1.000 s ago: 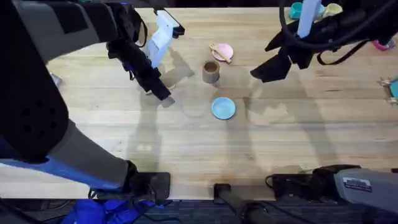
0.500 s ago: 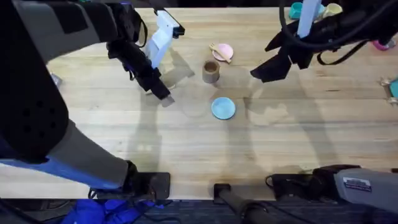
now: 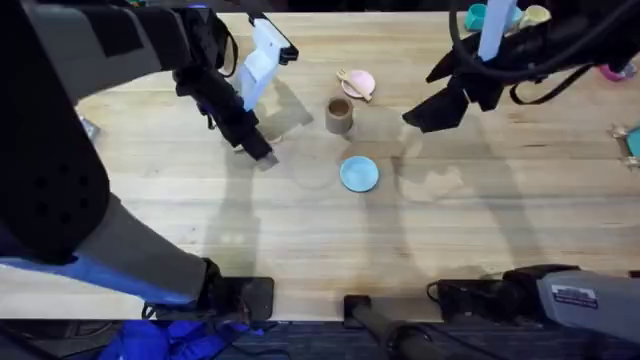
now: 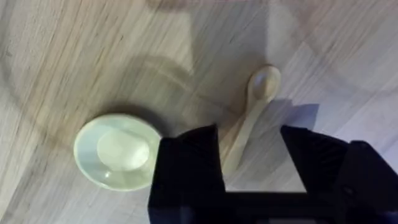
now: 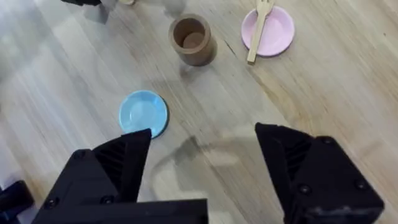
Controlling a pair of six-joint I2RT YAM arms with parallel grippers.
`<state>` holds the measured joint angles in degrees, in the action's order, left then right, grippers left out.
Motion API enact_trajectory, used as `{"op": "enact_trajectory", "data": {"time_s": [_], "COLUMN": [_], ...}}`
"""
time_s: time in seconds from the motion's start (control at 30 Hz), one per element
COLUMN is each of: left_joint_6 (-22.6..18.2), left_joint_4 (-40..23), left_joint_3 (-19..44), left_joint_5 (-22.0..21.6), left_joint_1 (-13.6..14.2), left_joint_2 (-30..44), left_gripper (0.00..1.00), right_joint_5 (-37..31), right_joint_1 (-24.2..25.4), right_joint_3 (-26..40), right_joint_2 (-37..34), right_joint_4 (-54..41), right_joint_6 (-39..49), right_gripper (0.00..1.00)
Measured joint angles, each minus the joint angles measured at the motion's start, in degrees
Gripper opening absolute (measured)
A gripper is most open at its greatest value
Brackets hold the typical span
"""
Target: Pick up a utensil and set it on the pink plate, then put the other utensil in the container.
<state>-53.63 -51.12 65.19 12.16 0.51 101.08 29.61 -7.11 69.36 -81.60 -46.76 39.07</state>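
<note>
The wooden fork [image 5: 259, 28] is lying across the pink plate [image 5: 273, 31] at upper centre of the overhead frame, with the brown container [image 3: 339, 116] just below-left of it. The left gripper [image 4: 249, 155] is hovering with its 2 fingers spread wide around the handle of the wooden spoon [image 4: 252, 109], beside a yellow-green plate [image 4: 118, 150]. The right gripper [image 5: 202, 155] is hanging wide open and empty at upper right, near the light blue plate [image 5: 143, 113].

The overhead camera looks down and forward across the pale wooden table [image 3: 300, 230] from above the arm bases. The left wrist camera points nearly straight down, close over the small pale wooden spoon [image 4: 249, 118]. The right wrist camera sits higher, tilted; it shares with the overhead the small round pink plate [image 5: 268, 30] [image 3: 359, 83] and tan-brown cylindrical cup [image 5: 191, 40] [image 3: 339, 115]
</note>
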Motion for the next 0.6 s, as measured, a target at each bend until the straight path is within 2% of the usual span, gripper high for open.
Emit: {"op": "enact_trajectory", "data": {"time_s": [0.3,0.6], "left_joint_6": [-0.2,-0.23], "left_joint_4": [2.02,2.5], "left_joint_3": [-1.67,-1.75], "left_joint_5": [-1.28,-1.68], "left_joint_1": [0.41,0.42], "left_joint_2": [-1.07,-1.14], "left_gripper": [0.624,0.551], "right_joint_5": [0.0,0.02], "right_joint_1": [0.0,0.0], "right_joint_3": [0.0,0.0], "right_joint_2": [0.0,0.0], "right_joint_4": [0.0,0.0], "right_joint_6": [-0.02,-0.01], "right_gripper": [0.997,0.996]}}
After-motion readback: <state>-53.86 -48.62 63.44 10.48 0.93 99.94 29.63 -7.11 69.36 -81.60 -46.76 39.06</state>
